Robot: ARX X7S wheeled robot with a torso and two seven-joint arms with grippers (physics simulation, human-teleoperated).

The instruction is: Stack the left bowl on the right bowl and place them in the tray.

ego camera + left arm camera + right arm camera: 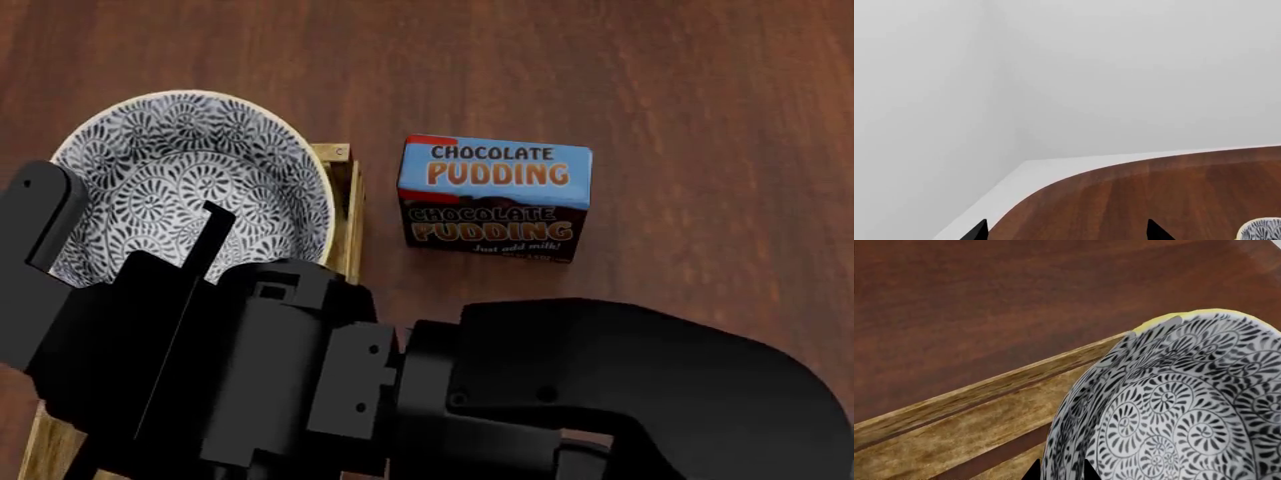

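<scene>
Risk first, head view: we see a patterned bowl (187, 190) sitting over the back part of the tray (344, 215), its rim reaching the tray's right plank. Whether it is one bowl or two stacked, we cannot tell from here. The right arm (400, 390) fills the lower frame and hides most of the tray, but the right gripper itself is visible in this view. If the bowl rests on the plank rather than inside, we judge it could tip or slide out on release. The pudding box (494, 198) stands on the bench (694, 100) near the tray's right side, clear of it; a wide sweep rightward could knock it.

Left wrist view: left gripper (1067, 232) shows only two dark tips, set apart, nothing between them, so jaws released. It hovers near the rounded bench edge, with a sliver of patterned rim at the frame corner. Plenty of bare bench around it.

Right wrist view: right gripper (1057, 471) tips straddle the bowl's rim, jaws clenched on it as far as we can judge. The tray plank runs just beside the bowl wall, so little room there; lowering crooked could catch the plank.
</scene>
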